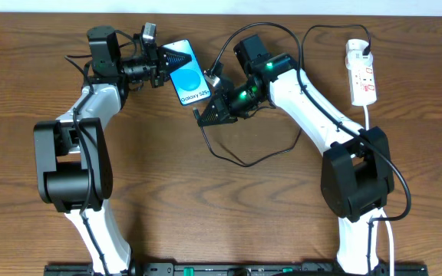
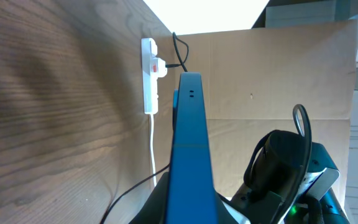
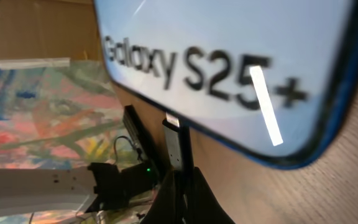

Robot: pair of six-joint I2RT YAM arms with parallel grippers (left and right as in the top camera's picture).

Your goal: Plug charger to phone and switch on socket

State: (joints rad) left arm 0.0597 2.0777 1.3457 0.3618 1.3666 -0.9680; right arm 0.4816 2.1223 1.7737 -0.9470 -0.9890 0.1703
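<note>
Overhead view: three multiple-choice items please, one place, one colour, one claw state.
1. Where is the long white power strip with red switches? A) robot's far right B) robot's far left C) centre
2. Screen colour of the slim black-edged rectangular smartphone? A) red B) blue C) green
3. Left claw? A) open B) shut on the smartphone C) shut, empty
Key: 1A, overhead shows it near the right edge; 2B, the screen reads bright blue; 3B, it clamps the smartphone's end.

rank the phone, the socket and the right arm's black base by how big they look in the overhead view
1. right arm's black base
2. phone and socket: too alike to rank, and the left fingers cover part of the phone
</note>
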